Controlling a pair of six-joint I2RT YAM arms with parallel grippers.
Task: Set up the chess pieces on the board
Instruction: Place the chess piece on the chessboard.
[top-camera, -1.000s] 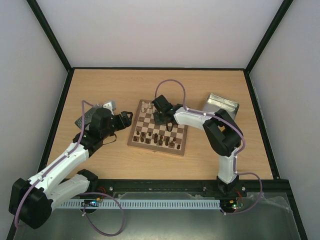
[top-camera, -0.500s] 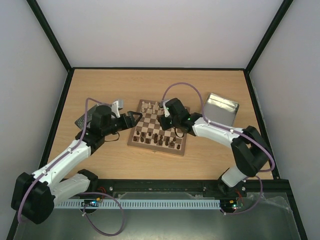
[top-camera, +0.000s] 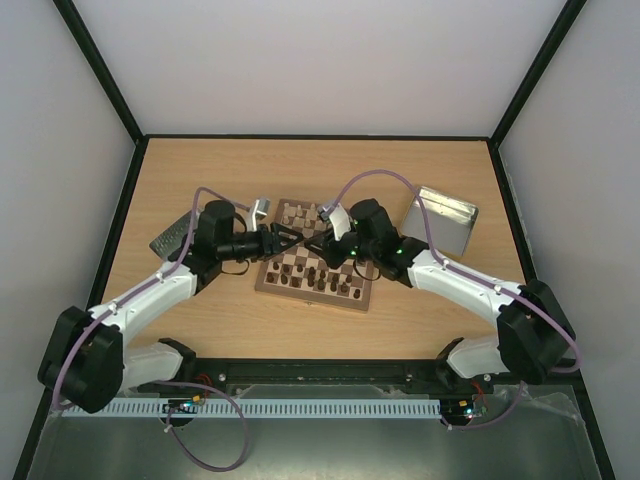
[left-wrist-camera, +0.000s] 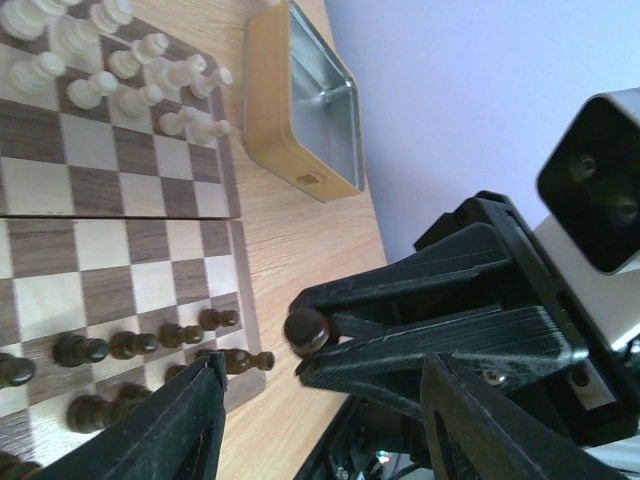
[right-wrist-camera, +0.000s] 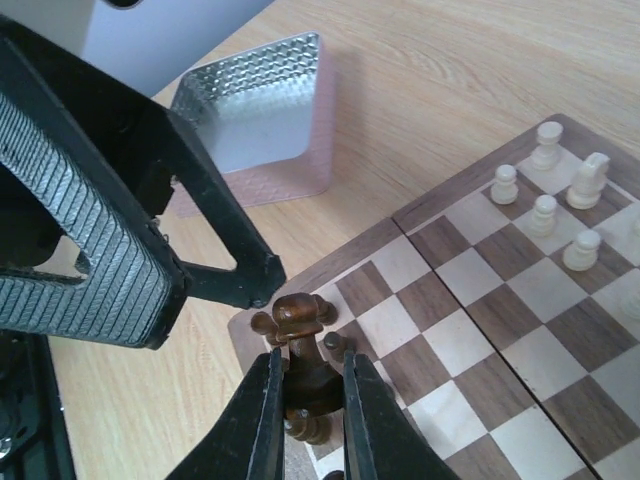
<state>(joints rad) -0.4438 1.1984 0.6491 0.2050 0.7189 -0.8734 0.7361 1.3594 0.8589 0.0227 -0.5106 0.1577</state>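
The right hand (right-wrist-camera: 311, 358) is pinched shut on the stem of a dark chess piece (right-wrist-camera: 298, 318) and holds it sideways above the board (right-wrist-camera: 470, 340), with more dark pieces (left-wrist-camera: 120, 345) standing on the squares below. The left hand (left-wrist-camera: 320, 365) faces it over the board with its fingers (right-wrist-camera: 205, 235) spread apart, gripping nothing, and one fingertip is just beside the head of the held piece. The light pieces (left-wrist-camera: 100, 60) cluster along the board's far edge, and an open silver tin (left-wrist-camera: 320, 110) lies on the tabletop (right-wrist-camera: 450, 80) beside the board.
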